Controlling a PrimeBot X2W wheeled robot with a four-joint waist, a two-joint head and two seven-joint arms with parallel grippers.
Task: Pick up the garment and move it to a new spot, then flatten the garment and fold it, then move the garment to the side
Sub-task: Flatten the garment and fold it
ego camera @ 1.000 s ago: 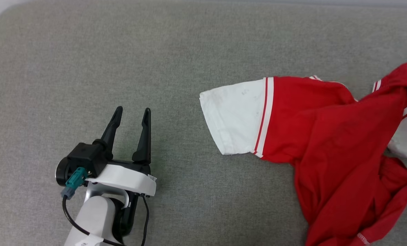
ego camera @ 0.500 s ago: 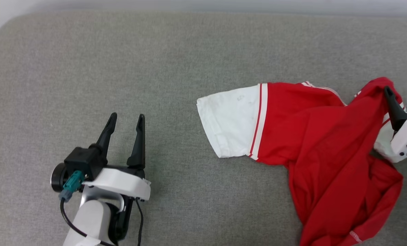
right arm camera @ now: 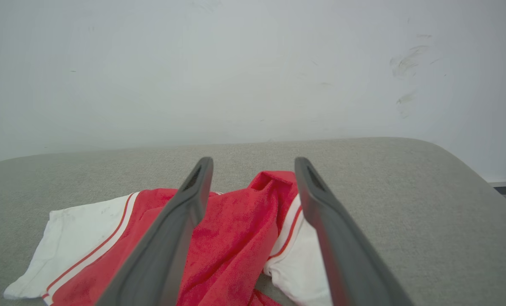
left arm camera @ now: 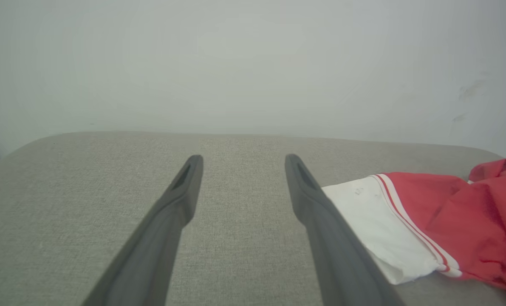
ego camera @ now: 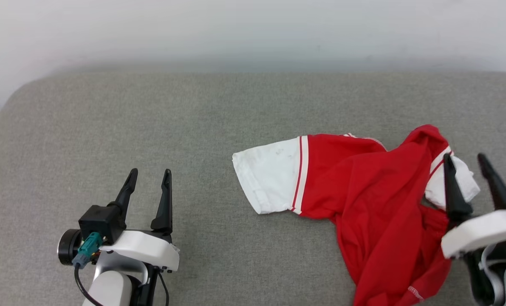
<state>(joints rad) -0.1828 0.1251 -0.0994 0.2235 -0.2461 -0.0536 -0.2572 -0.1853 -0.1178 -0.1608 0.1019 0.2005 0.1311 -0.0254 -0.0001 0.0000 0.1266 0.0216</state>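
left claw [ego camera: 150, 171] spread, nothing in it, hovering over bare grey fabric at the lower left of the table [ego camera: 193, 119], well apart from the garment [ego camera: 363, 191]. right claw [ego camera: 465, 157] also spread, pinching nothing, at the garment's right edge. in the right wrist view its two fingers straddle a raised red fold, with cloth showing between and under them; can't tell if the tips touch the fabric. garment is crumpled on the right half of the table, not flat: one white sleeve [ego camera: 269, 182] with red-white striped trim lies spread out and points left toward table centre. the red body is bunched and trails down off the bottom of the head view. second white sleeve [ego camera: 435, 189] sits tucked under the red fold, just beside the right claw's left finger. lettering not visible. pale wall [ego camera: 253, 29] behind the far table edge.
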